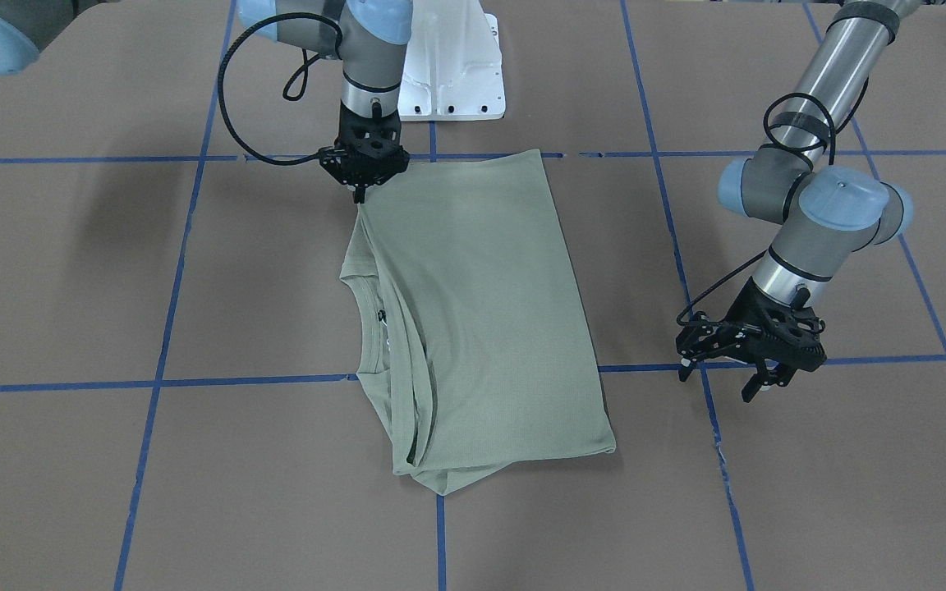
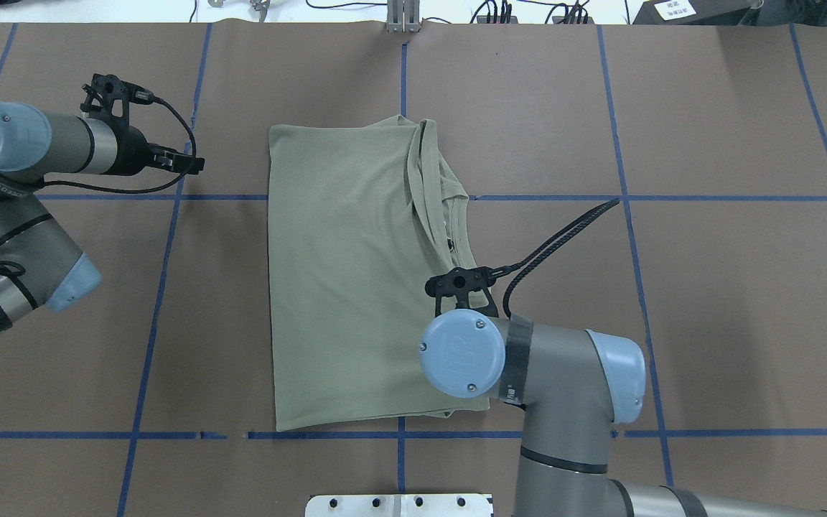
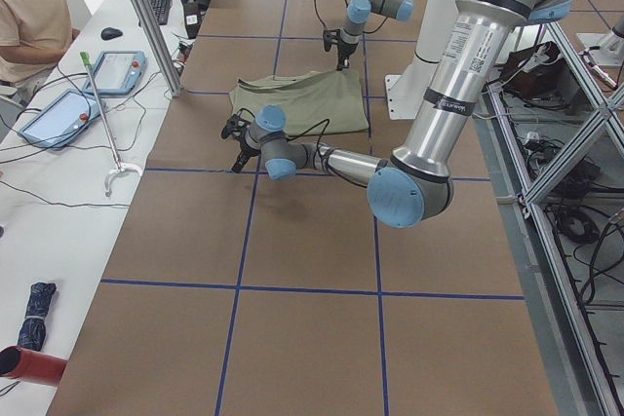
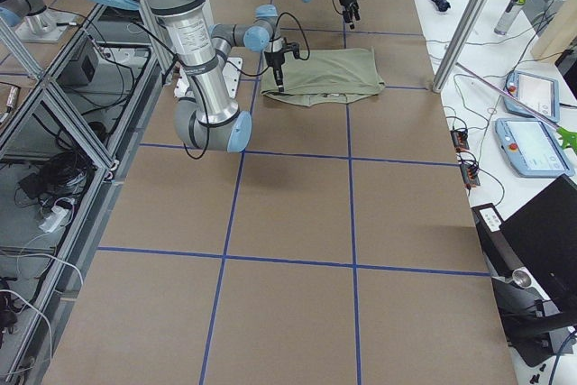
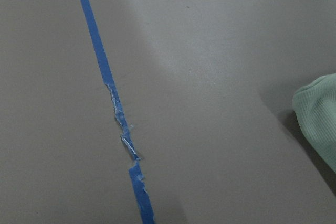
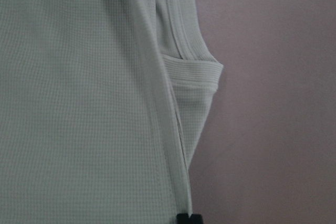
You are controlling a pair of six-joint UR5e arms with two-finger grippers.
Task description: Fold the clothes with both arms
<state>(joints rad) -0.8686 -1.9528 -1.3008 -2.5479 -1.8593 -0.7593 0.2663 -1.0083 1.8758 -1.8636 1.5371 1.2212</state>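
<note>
You're pinching the soft, floppy shirt (image 1: 481,312) by one corner, right fingers (image 1: 360,195) clenched on it; left fingers (image 1: 750,389) are hanging released.

The shirt (image 1: 481,312) is a plain sage green all over. In the right wrist view its knit shows a fine waffle grid, and the collar (image 1: 368,336) is a ribbed band of the same green. The table (image 1: 71,271) is a flat brown, crossed by blue tape lines (image 1: 169,382) that form a large square grid. The left arm (image 1: 842,57) and the right arm (image 2: 564,366) have silver tubes, grey joints and light-blue caps. The left gripper (image 1: 717,384), the right gripper (image 1: 360,195) and the cables (image 2: 564,237) are black. The base (image 1: 452,74) at the top centre of the front-facing view is white.
</note>
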